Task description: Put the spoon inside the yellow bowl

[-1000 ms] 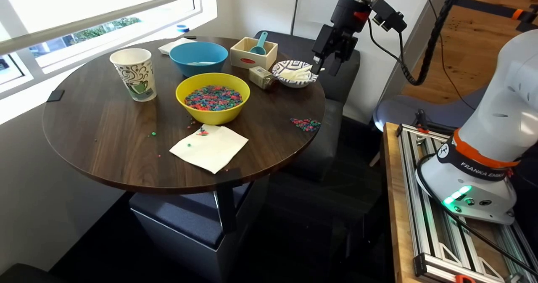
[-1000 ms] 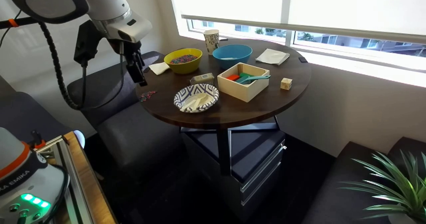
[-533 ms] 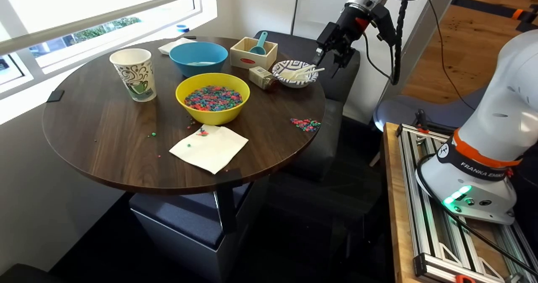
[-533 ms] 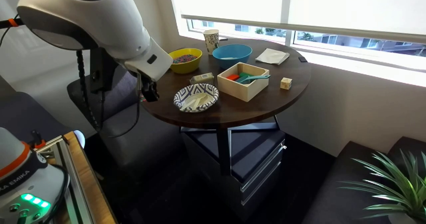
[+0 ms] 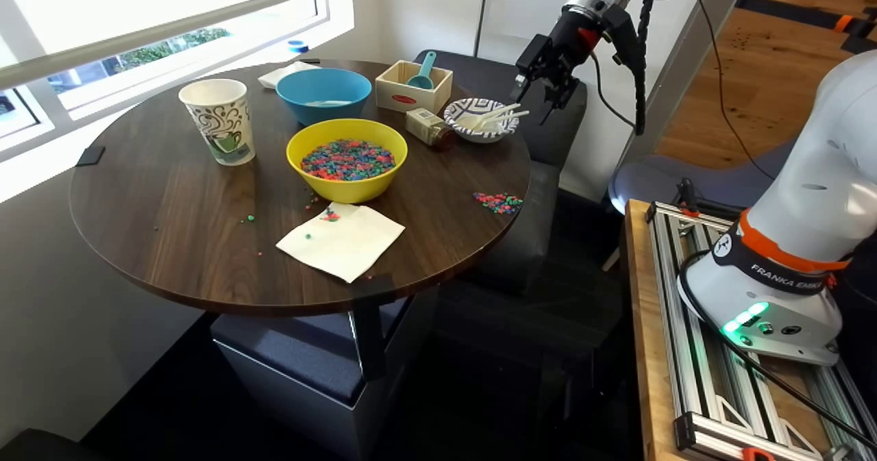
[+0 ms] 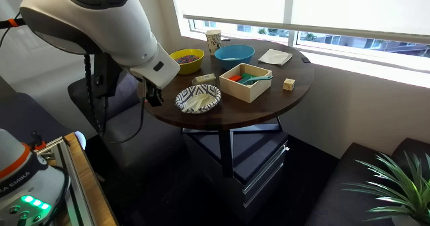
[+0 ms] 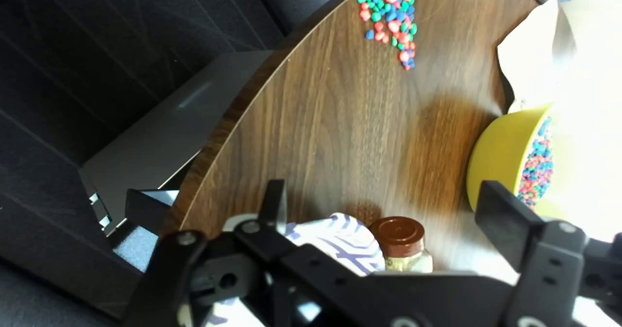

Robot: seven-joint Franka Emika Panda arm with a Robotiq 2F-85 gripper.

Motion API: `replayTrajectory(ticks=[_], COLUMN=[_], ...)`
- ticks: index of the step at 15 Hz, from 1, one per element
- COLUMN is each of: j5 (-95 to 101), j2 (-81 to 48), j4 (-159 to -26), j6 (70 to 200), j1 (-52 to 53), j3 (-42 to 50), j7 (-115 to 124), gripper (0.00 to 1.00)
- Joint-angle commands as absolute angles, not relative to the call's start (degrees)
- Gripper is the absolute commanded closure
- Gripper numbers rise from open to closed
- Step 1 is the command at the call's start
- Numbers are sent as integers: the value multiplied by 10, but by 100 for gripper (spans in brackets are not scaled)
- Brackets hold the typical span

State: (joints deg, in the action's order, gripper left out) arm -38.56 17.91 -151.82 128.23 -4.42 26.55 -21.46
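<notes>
Claw (image 7: 384, 191): spread wide, empty; I had just tilted it, seemingly for the spoon (image 6: 201, 100) at its three o'clock in an exterior view.

in an exterior view the gripper (image 5: 532, 107), jaws apart, hangs right of the yellow bowl (image 5: 346, 190); napkin (image 5: 348, 240) in front, blue bowl (image 5: 300, 109) just behind.

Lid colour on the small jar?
Reddish brown; the lid shows best in the wrist view.
</notes>
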Motion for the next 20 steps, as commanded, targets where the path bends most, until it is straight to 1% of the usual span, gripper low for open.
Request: replayTrajectory(ticks=[1,6,7,12,16,20], j5=[-412,-474,-446,-469,-503,-551], j2=[152,96,135,100,59,32], j4=[-1488,-1459,-1477,-1465,-1451,-1439], j6=[1192,1122,1142,1136,1137,1165], j1=[-96,-140,-155,-164,-177,-191], j3=[300,333,308,305,288,272], j7=[-303,-412,-376,-398,-370,-324], gripper=[0,0,0,0,0,0])
